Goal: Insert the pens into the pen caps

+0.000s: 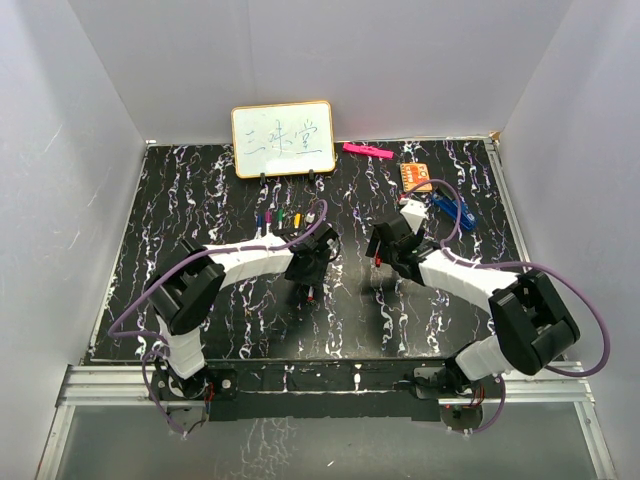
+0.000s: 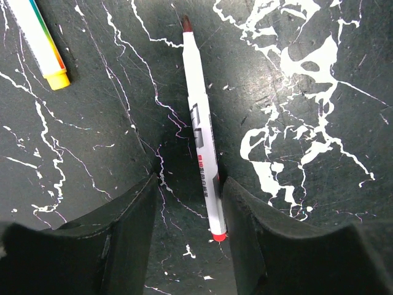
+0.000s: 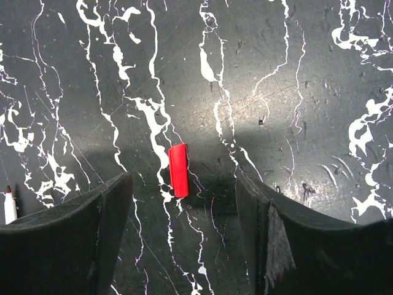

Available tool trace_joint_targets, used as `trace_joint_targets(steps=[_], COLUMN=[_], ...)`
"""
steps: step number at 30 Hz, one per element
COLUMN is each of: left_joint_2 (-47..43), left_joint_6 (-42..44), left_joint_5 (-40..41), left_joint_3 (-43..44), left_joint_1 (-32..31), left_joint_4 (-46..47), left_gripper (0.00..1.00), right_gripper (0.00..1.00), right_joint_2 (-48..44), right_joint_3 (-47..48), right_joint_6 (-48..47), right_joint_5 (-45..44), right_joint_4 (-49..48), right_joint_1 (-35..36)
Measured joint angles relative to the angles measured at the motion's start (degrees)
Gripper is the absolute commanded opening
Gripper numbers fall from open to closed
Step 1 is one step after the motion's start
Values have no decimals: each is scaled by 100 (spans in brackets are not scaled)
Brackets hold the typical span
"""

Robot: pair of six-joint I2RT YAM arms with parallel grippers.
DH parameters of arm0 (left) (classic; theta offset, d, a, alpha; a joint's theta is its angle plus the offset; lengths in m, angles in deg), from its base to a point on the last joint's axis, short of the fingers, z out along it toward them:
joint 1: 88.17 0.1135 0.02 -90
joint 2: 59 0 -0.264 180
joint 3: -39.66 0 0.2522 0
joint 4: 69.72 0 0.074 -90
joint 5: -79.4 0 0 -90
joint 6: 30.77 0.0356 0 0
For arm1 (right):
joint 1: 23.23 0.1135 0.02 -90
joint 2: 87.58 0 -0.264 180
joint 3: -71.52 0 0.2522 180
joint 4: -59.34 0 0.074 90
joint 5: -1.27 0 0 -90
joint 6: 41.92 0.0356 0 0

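The left gripper (image 2: 189, 184) is standing partly open around a white pen (image 2: 198, 104). The pen is apparently lying on the black marbled table (image 2: 307, 215), leaning against the frame-right finger with a gap on the other side, so nothing is gripped yet. The right gripper (image 3: 182, 184) is hovering wide open astride the red cap (image 3: 178, 170) at frame centre, clear of both fingers and seemingly lined up so closing would pinch it for that pen.

Plain white walls (image 1: 400, 60) enclose a black table (image 1: 200, 200) veined with white, a small whiteboard (image 1: 283, 139) propped at its far edge, evenly lit.
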Motion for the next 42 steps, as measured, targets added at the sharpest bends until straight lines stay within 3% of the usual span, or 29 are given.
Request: trace_joint_targets(steps=[16,25,30,35,42], left_joint_2=[87,127,374,494,474], left_joint_6=[50,116,267,413,514], left_joint_5=[-85,-142,-275,-411,-470], left_joint_3=[44,68,396,509,494], left_joint_1=[2,2,2,24,44], left_joint_4=[46,72,-210,-354,-343], left_gripper=[35,19,1,0,0], right_gripper=[62,61,61,61,46], right_joint_2=[166,249,249,249,304], right_joint_3=[72,111,120,144,144], right_joint_6=[-31,-33,-31,-48,-85], right_joint_5=[109,111,109,109,149], right_joint_4=[-13,-9,-9,-11,-7], right_joint_1=[0,0,0,0,0])
